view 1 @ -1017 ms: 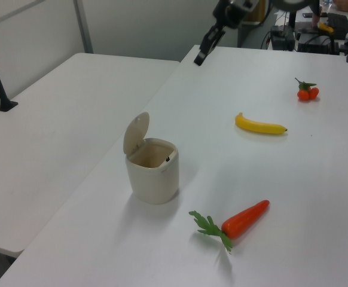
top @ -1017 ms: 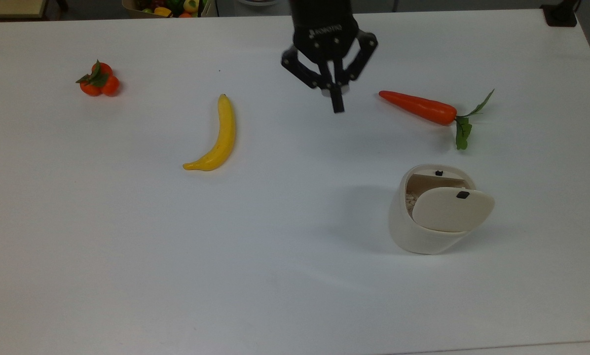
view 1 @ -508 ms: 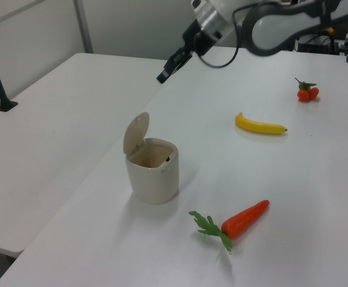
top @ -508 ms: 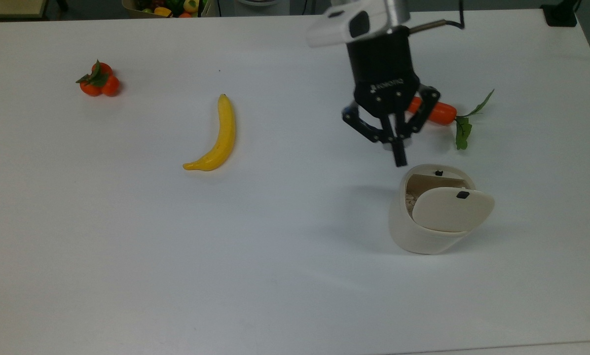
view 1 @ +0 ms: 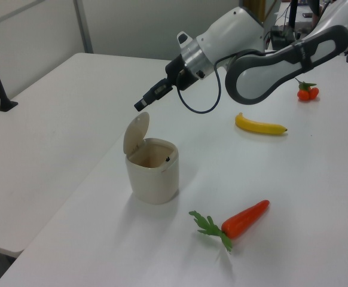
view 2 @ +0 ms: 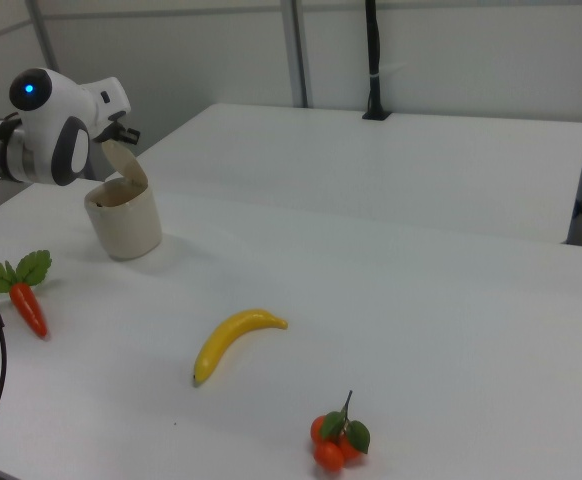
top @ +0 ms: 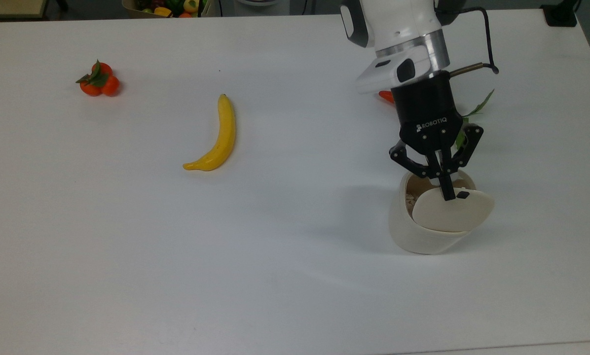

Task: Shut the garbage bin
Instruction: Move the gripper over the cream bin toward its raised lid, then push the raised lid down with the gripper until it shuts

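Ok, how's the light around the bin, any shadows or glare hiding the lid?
Top view: even light, a soft grey shadow on the table to the top view's left of the bin, lid plain. Left view: lid clear against the table, gripper dark above it. Right view: the arm leaves the lid in full view.

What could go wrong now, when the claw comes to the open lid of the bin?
1. The claw hangs just above the raised lid; a push too near the hinge may tip the garbage bin, which looks light, instead of closing it.
2. The bin stands near the table's edge in the left view; a sideways shove might slide it toward that edge.
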You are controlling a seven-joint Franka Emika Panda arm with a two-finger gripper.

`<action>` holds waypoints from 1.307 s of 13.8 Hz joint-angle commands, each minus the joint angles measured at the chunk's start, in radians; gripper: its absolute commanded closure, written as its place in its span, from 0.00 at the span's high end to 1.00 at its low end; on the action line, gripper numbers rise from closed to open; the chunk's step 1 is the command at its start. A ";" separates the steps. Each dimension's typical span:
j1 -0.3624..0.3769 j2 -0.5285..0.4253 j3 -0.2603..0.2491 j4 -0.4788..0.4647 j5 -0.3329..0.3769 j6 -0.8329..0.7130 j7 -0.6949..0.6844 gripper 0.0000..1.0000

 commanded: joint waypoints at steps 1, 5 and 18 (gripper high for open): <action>0.010 0.039 -0.010 0.042 -0.020 0.043 0.031 0.03; 0.010 0.035 -0.009 0.023 -0.020 0.040 0.029 0.03; -0.004 -0.079 0.022 -0.079 -0.019 -0.236 0.026 0.03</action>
